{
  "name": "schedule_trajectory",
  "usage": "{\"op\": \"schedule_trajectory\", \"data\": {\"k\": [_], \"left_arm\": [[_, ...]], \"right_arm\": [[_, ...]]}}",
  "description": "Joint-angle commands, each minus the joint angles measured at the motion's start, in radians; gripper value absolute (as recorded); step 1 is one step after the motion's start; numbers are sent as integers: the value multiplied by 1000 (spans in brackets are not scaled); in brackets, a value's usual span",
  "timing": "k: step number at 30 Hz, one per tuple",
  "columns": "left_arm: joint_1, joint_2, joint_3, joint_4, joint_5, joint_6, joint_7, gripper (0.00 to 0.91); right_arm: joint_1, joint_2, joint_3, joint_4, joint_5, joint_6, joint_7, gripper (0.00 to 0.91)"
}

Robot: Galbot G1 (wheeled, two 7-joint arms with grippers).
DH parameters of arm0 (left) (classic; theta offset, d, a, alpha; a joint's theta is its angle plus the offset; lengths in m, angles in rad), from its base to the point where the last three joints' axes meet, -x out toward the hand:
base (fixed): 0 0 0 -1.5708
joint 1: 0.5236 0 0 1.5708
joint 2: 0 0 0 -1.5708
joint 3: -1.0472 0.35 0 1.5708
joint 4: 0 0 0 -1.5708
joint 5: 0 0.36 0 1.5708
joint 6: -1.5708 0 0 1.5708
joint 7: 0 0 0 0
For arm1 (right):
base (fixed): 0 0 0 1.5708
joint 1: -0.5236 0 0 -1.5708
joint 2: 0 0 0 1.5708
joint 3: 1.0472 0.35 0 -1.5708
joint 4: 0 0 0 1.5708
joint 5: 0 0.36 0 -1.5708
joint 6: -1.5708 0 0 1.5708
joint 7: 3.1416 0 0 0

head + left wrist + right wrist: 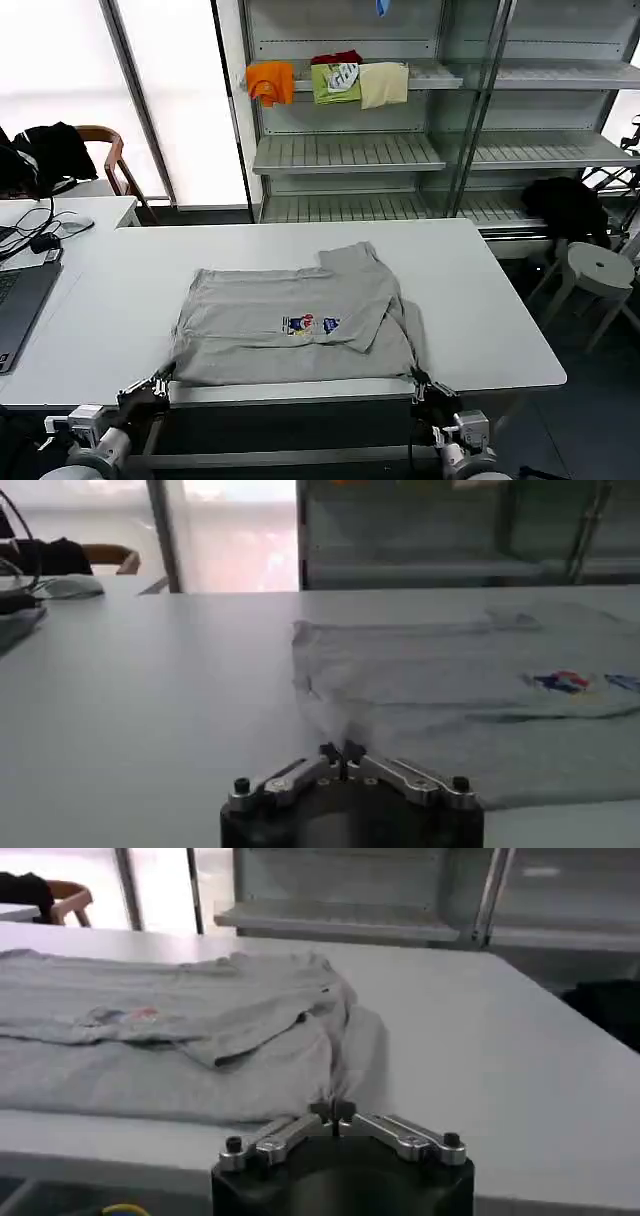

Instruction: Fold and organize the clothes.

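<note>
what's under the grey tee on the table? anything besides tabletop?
The light grey T-shirt with the multicoloured chest print lies partly folded on the white table. Bare tabletop shows all around it. Whatever sits beneath the fabric is covered. Both claws, left and right, are open at its near corners.

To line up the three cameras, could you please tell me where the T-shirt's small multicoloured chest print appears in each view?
Head view: the chest print sits mid-shirt on the grey T-shirt, between the two hands.
Left wrist view: the print is far across the shirt.
Right wrist view: the print is faint, beyond a fold.
Shared landmark: the white table.
</note>
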Motion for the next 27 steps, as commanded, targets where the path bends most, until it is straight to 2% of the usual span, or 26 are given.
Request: {"op": "schedule_trajectory", "data": {"k": [1,4,8,13,17,18,19,21,27], "left_arm": [[18,-38,-27,-72,18,-1,-53,907],[-17,-50,-66,-101,29,-1,-60,907],[-101,-33,-88,-129,23,-1,-35,907],[-311,10,-14,-36,23,-1,38,907],[-483,3,72,182,21,-1,58,907],[-550,-8,95,241,19,-1,55,907],[-582,-13,108,272,22,-1,52,907],[-647,-29,136,390,54,-3,52,907],[-778,-35,192,581,163,-5,51,907]], "right_arm": [[-28,19,17,62,0,9,29,907],[2,39,40,101,-16,21,39,907],[112,55,63,132,-14,6,20,907],[343,40,17,24,1,-5,-16,907],[598,39,-33,-201,29,-4,-64,907],[703,52,-53,-353,47,-4,-75,907],[732,56,-58,-396,45,-4,-74,907],[832,94,-77,-576,35,-3,-79,907],[1049,217,-48,-977,-130,74,-72,907]]}}
